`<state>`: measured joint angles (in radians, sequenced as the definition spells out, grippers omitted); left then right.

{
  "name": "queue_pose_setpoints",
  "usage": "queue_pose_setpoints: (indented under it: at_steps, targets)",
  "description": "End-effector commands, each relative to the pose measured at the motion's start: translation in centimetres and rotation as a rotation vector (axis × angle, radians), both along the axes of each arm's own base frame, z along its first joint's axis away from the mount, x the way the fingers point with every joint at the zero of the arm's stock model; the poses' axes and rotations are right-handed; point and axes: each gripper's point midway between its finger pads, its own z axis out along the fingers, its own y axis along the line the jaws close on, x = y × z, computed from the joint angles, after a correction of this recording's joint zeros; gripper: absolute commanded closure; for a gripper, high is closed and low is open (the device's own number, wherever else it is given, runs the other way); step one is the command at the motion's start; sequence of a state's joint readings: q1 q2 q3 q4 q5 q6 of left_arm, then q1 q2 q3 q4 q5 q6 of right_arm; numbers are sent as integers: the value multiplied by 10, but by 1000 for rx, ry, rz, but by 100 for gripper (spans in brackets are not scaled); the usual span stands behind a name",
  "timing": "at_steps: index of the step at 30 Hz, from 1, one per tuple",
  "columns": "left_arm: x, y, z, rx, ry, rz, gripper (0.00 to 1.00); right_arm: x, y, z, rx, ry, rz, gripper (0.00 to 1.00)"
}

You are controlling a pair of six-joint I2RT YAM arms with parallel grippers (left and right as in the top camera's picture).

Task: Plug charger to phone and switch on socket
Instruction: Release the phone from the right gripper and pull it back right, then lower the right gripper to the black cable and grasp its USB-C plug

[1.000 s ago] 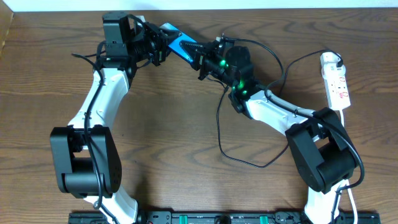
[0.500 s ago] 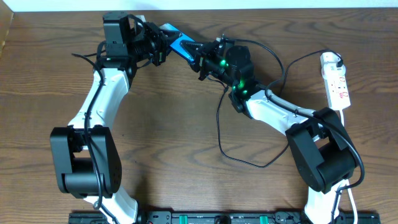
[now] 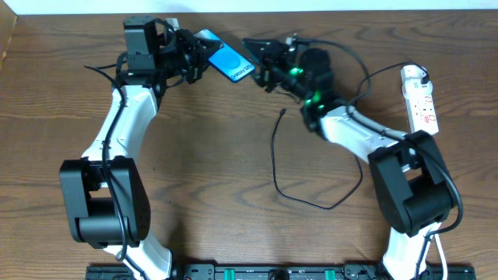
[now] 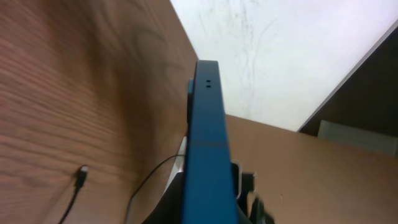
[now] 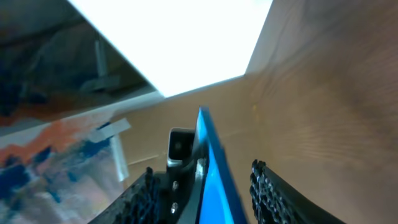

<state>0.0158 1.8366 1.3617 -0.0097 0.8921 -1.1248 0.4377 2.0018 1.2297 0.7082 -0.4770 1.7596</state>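
Phone (image 3: 228, 61) clenched in left gripper (image 3: 199, 56), upper centre of frame; right gripper (image 3: 263, 61) unclenched, jaws apart around phone's edge; charger (image 3: 274, 159) loose below.

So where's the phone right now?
Overhead view: the phone is near the far edge of the table, just left of centre, held in the left gripper, with the right gripper close by its other end.

Faint white lettering on the phone (image 3: 226, 59) screen — too small to read
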Motion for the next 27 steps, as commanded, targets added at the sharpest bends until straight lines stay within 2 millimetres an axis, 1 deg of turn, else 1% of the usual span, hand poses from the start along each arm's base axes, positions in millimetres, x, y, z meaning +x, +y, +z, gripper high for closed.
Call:
queue_pose_setpoints:
  at_steps: [1, 3, 4, 6, 9, 11, 14, 15, 18, 20, 23, 27]
  targets:
    - [-10, 5, 10, 22, -90, -90, 93, 6, -25, -5, -130, -139, 59, 52]
    - [-15, 10, 8, 24, -97, -117, 93, 6, -38, -18, -211, -174, 101, 52]
    - [-17, 12, 7, 24, -100, -129, 93, 4, -44, -27, -250, -177, 127, 50]
    - [-22, 17, 6, 21, -99, -149, 93, -3, -57, -55, -332, -127, 184, 50]
    - [-28, 20, 8, 3, -116, -186, 93, -21, -69, -92, -454, -79, 275, 51]
    - [-34, 19, 12, -21, -143, -227, 93, -36, -74, -113, -525, -46, 332, 51]
    - [-41, 15, 20, -50, -184, -287, 93, -54, -78, -133, -599, -14, 398, 51]
    - [-44, 13, 22, -62, -195, -307, 92, -59, -80, -136, -623, -3, 417, 51]
    - [-48, 11, 25, -70, -220, -334, 93, -65, -89, -144, -718, 26, 442, 50]
    - [-47, 12, 25, -67, -225, -333, 93, -66, -94, -144, -781, 35, 461, 50]
    - [-45, 17, 24, -57, -222, -314, 93, -65, -103, -134, -879, 44, 487, 51]
    - [-38, 31, 20, -51, -177, -247, 93, -57, -107, -110, -1014, 29, 488, 52]
